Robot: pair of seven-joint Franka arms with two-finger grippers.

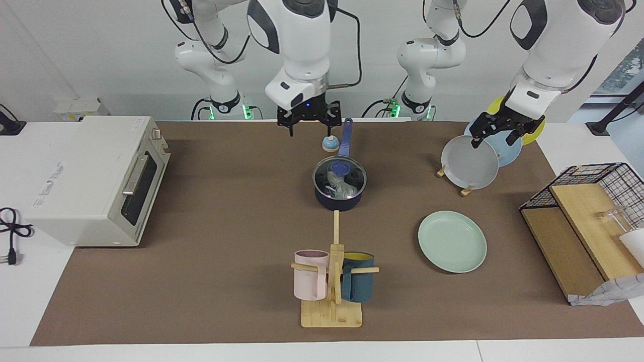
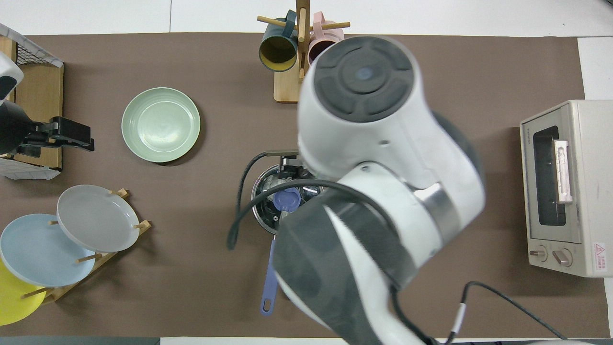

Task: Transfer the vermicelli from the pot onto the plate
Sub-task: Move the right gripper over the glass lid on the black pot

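Two vermicelli (image 1: 341, 187) bundles lie in the lidded pot (image 1: 339, 199). Right gripper (image 1: 308, 122) hangs spread above; left gripper (image 1: 494, 132), also spread, waits near racked plates. Next: remove lid (image 1: 339, 173). Plate (image 1: 452, 241) is bare.

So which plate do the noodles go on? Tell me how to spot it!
Start at the wooden mug rack. Beside it, toward the left arm's end of the table, the plate lies flat by itself. It is mint green, while the grey, blue and yellow plates stand in a rack nearer the robots.

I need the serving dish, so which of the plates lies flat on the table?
The mint-green plate, lying alone on the brown mat. The grey plate, light blue plate and yellow plate stand tilted in the wooden rack.
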